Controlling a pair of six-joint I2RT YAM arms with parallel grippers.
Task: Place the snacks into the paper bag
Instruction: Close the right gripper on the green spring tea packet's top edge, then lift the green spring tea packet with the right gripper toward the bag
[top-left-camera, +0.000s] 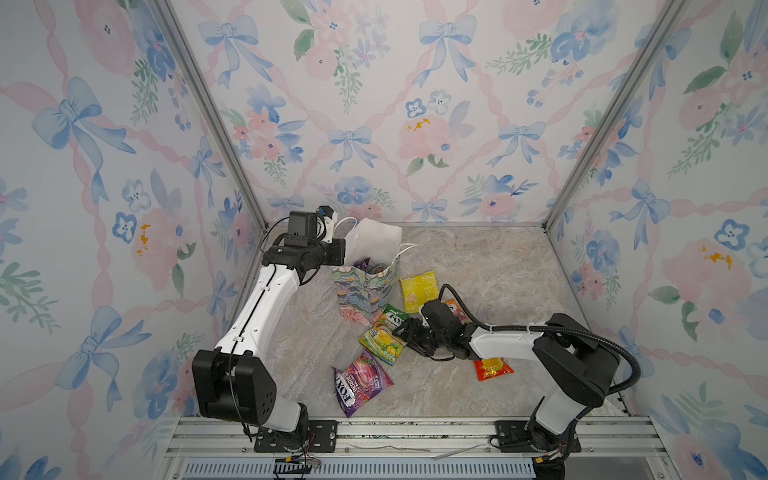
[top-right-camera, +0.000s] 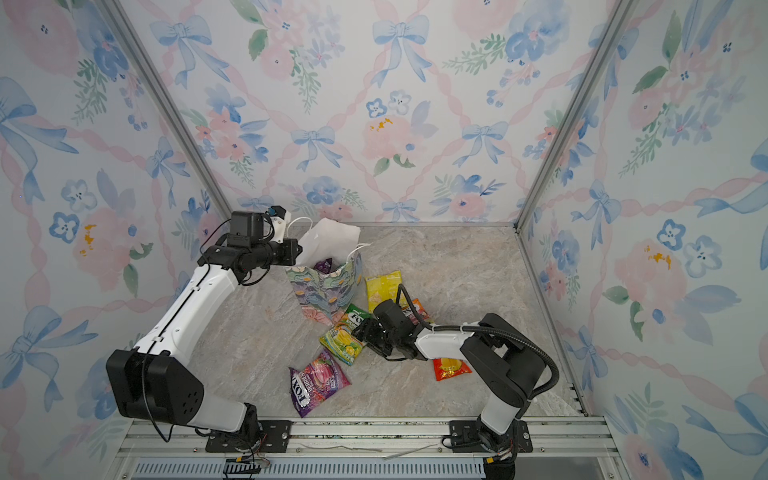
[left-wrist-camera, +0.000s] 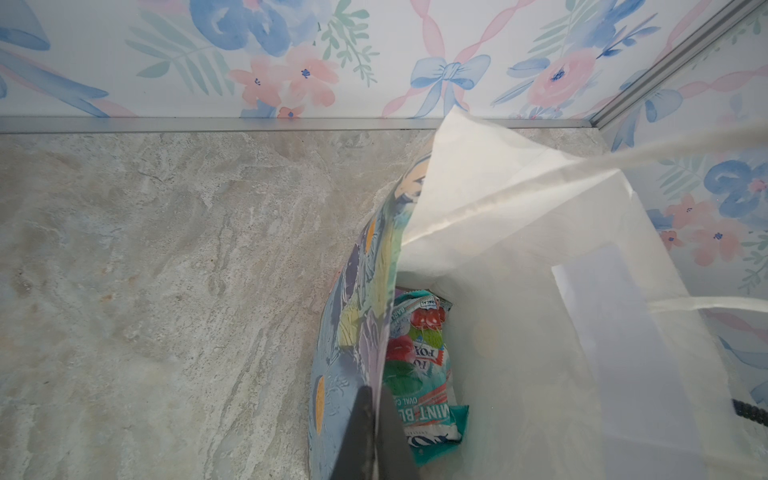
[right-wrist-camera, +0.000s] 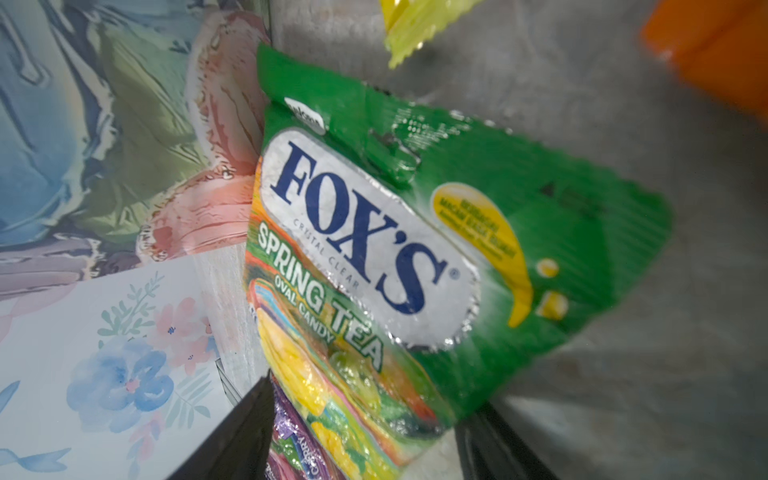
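Gently: your left pincer (left-wrist-camera: 376, 415) clamps the paper bag (top-left-camera: 365, 291), your right pincer (right-wrist-camera: 368, 415) gapes astride the light, slippery Spring Tea packet (right-wrist-camera: 374, 249), so pinch its middle.

White arm links (top-left-camera: 257, 309), black joint housings (top-left-camera: 235, 388), ribbed black cable (top-left-camera: 582, 332), black base plates (top-left-camera: 324, 436)

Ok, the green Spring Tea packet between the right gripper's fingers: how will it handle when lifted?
Probably floppy: the Spring Tea packet is thin, crinkled film, so it may sag from wherever the right gripper pinches it. Its glossy surface looks slippery, so a grip on the flat sealed edge may hold better. It looks light, and its lumpy fill could shift.
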